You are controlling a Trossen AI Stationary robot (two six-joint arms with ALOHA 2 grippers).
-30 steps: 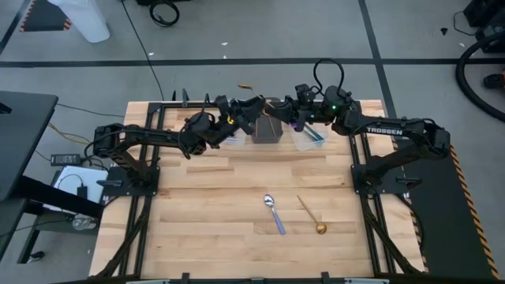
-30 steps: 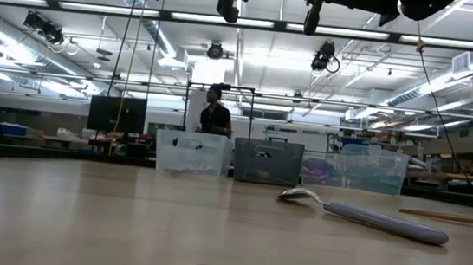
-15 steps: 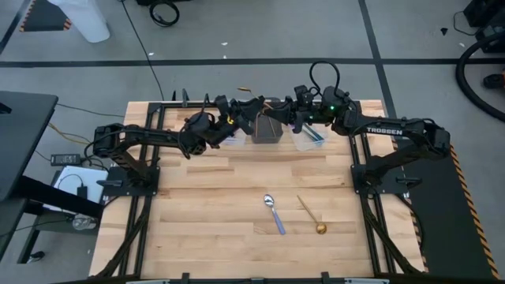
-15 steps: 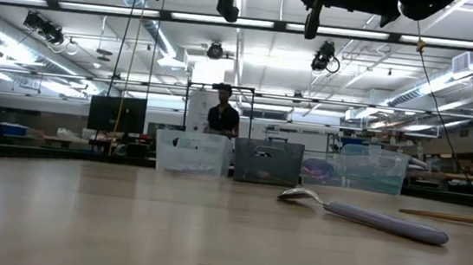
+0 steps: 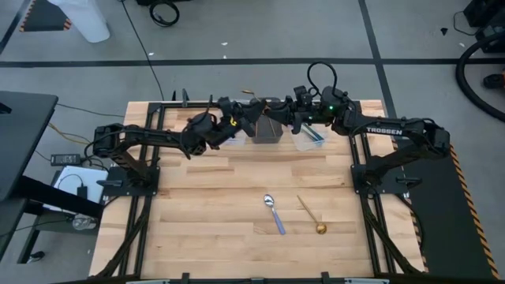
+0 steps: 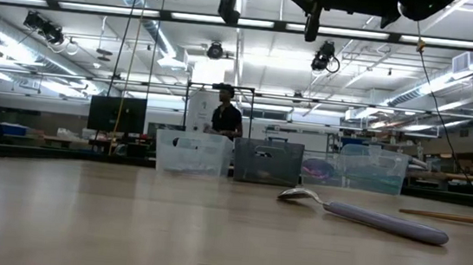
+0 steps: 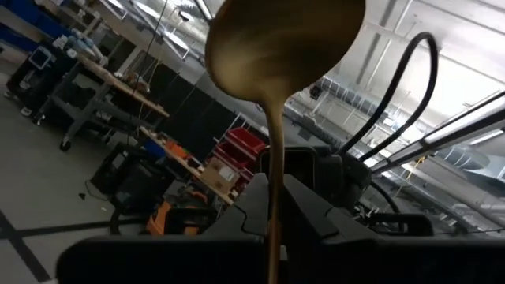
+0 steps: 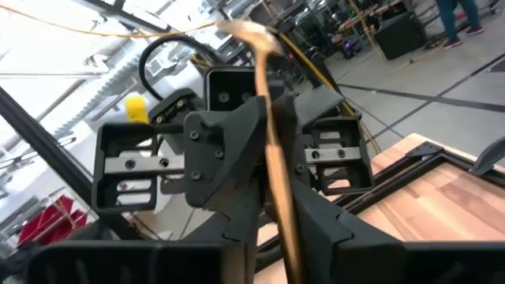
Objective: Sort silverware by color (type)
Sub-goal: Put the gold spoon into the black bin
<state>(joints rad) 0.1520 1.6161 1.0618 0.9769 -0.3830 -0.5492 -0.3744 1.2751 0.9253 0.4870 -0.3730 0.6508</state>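
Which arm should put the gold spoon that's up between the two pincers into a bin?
Left, I'd judge. In its wrist view, the left pincer is clamped on the gold spoon by the handle. The right pincer sits just opposite, above the bins, with no clear hold of its own.

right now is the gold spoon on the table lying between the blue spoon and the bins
No, in the high view the gold spoon lies right of the blue-handled spoon, both well clear of the bins at the far edge.

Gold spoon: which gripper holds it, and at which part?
The left gripper holds the gold spoon by its handle. The right gripper flanks the handle too; whether it grips cannot be told.
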